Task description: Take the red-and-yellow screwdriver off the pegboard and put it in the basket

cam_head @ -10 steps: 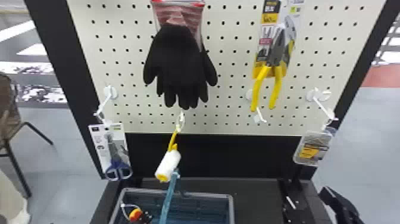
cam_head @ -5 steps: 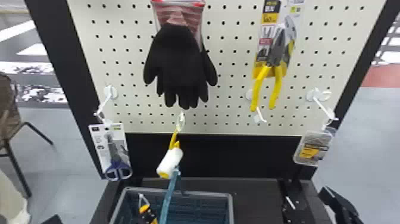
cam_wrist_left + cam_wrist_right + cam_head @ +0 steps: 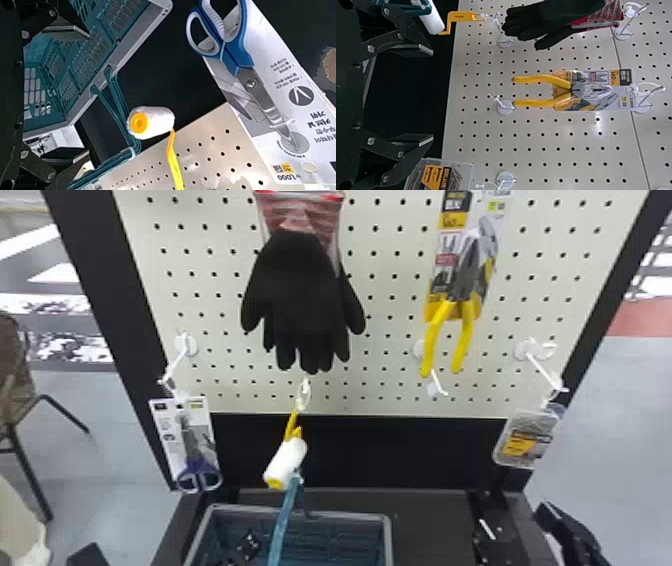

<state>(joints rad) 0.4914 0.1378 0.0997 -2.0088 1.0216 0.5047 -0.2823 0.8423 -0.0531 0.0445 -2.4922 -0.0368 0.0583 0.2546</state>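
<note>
The blue plastic basket point(image 3: 350, 515), low in the head view, seems nearer the black left gripper point(image 3: 88, 94), fingers apart, as on the black right gripper point(image 3: 432, 94).

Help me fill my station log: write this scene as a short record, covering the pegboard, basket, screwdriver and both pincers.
Pegboard: black gloves at upper middle, yellow-handled pliers to their right
Lower left hook: blue-handled scissors on a card
Lower middle hook: white roller
Lower right hook: clear pack
Basket: blue, grey-rimmed, below the board
Screwdriver: cannot confirm; a small dark object within the basket's rim is unclear
Left pincer: open, empty
Right pincer: open, empty
</note>
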